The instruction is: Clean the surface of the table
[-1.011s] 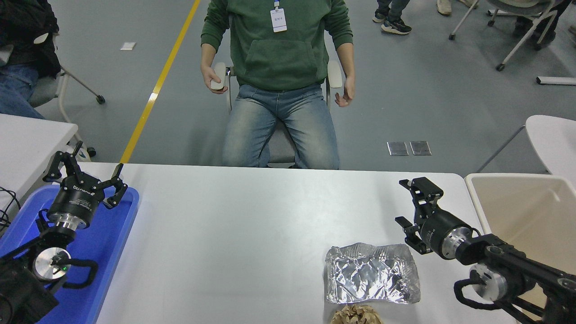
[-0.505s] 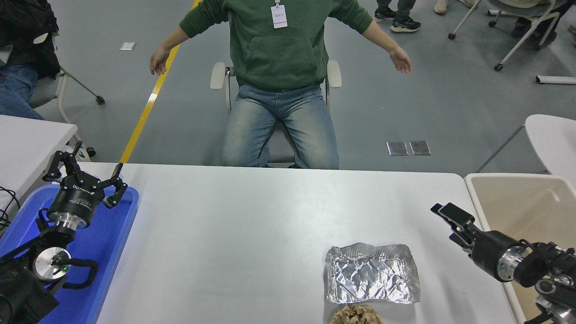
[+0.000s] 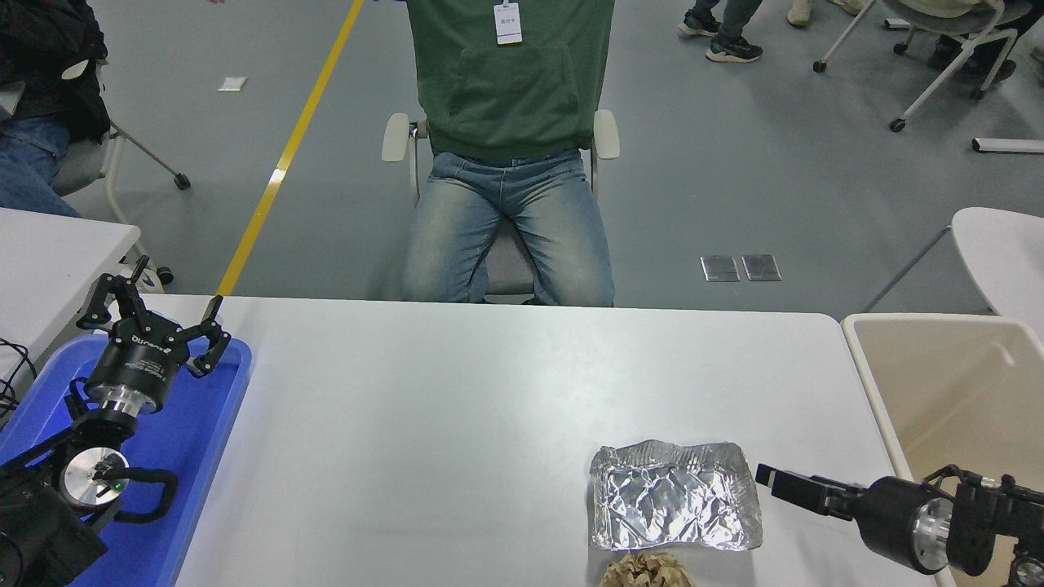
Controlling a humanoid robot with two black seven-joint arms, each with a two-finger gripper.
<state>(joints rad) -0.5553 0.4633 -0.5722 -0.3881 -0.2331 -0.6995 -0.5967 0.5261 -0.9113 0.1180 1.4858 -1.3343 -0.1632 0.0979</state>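
The right gripper (image 3: 771, 479), fingers seemingly closed and empty, points at the foil bag (image 3: 674, 506) just ahead, likely lining up a grasp.

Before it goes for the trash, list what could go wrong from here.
1. The foil sheet lies flat, so the right end effector beside it may shove it rather than lift it.
2. The brown paper wad sits at the table surface's near edge and could get knocked off.
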